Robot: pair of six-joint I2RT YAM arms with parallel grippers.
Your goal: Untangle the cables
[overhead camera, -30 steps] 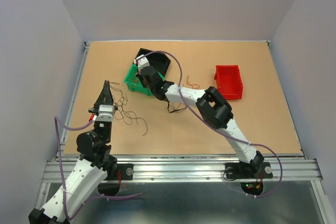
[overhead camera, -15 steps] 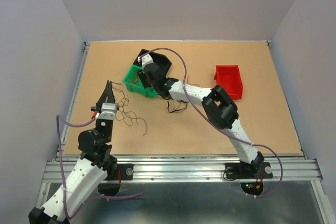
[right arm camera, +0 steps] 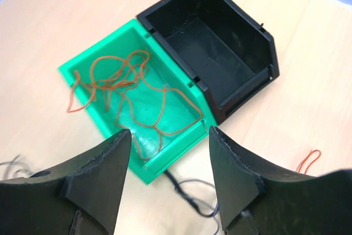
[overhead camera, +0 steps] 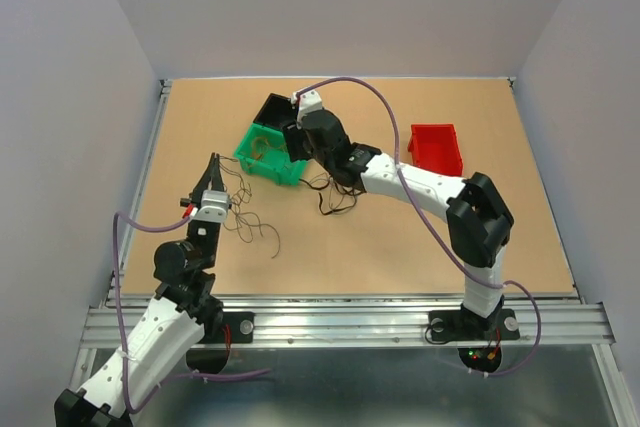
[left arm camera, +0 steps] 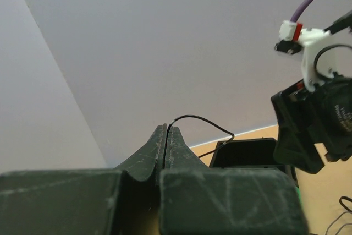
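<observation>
A tangle of orange-red cables [right arm camera: 121,81] lies inside the green bin [right arm camera: 170,158], also seen from above [overhead camera: 262,147]. My right gripper [right arm camera: 169,130] hangs open over the bin's near end with nothing between its fingers. My left gripper [left arm camera: 166,127] is shut on a thin black cable [left arm camera: 203,120] that arcs away to the right. From above, that gripper [overhead camera: 213,162] is raised over the left of the table, with black cables [overhead camera: 245,217] curling beside it. More black cables [overhead camera: 335,197] lie below the green bin [overhead camera: 285,175].
A black bin [overhead camera: 275,107] stands against the green one's far side, its inside bare [right arm camera: 220,42]. A red bin [overhead camera: 437,154] sits at the right. A small red wire loop [right arm camera: 309,159] lies on the table. My right arm's purple cable [overhead camera: 380,107] arches over the middle.
My right gripper has opened and pulled up and back from the green bin, and its elbow has swung to the right. The left gripper stays shut and has barely moved.
</observation>
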